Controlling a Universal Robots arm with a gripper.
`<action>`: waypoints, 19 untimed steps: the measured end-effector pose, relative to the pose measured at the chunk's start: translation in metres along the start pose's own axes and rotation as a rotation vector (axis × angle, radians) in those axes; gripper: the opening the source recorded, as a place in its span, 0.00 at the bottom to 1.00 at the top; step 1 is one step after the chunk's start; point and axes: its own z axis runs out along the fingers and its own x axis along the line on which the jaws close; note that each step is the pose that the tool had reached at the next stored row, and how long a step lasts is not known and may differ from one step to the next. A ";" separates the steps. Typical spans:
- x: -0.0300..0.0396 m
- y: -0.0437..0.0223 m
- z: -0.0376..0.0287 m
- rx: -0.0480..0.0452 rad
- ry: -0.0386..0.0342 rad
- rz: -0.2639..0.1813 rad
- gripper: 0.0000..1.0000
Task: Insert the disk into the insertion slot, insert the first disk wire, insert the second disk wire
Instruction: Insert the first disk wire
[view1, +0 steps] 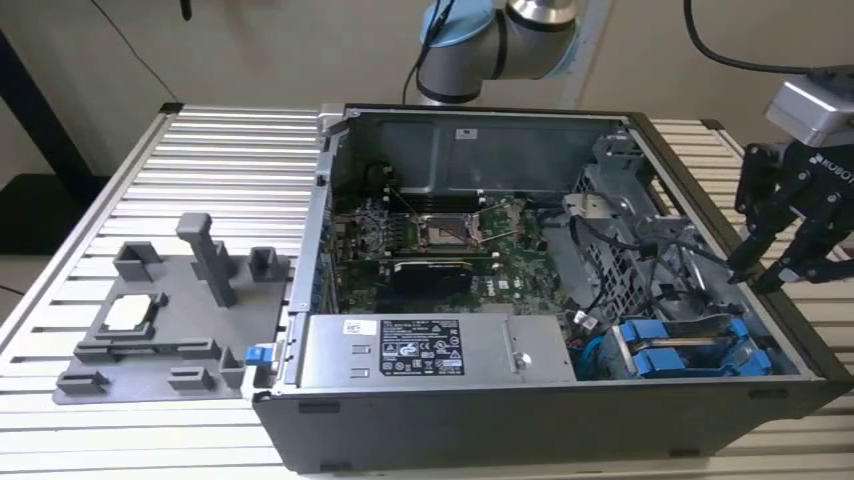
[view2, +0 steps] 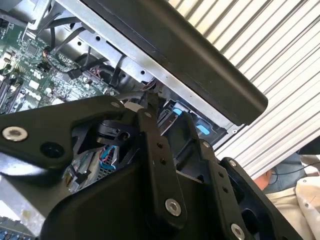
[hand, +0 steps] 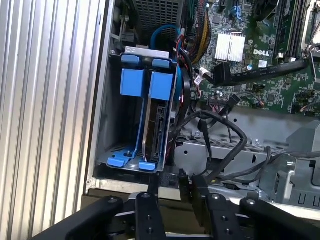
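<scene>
The gripper (view1: 755, 278) hangs over the case (view1: 561, 420) rim at the exterior view's right. Its fingers (hand: 150, 210) stand a little apart, with a narrow gap between them and nothing held.

The disk (hand: 161, 85) looks to be 1 of 2 blue-framed drives seated on edge, side by side, in the slot (hand: 106, 125). I cannot tell which of the 2 it is.

In the exterior view the drives lie below the gripper and toward the view's left, with their long axis running across the view. In the first wrist view the slot sits just ahead of the fingertips, and black cables (hand: 220, 125) loop beside it on the motherboard (hand: 260, 75) side. Whether any wire is plugged in cannot be seen.
</scene>
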 end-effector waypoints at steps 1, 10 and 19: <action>-0.0001 0.0000 0.0000 0.0000 0.0000 0.000 0.32; -0.0009 -0.0002 -0.0001 -0.0002 0.0003 0.000 0.19; -0.0018 0.0067 0.0004 -0.0002 0.0003 0.000 0.19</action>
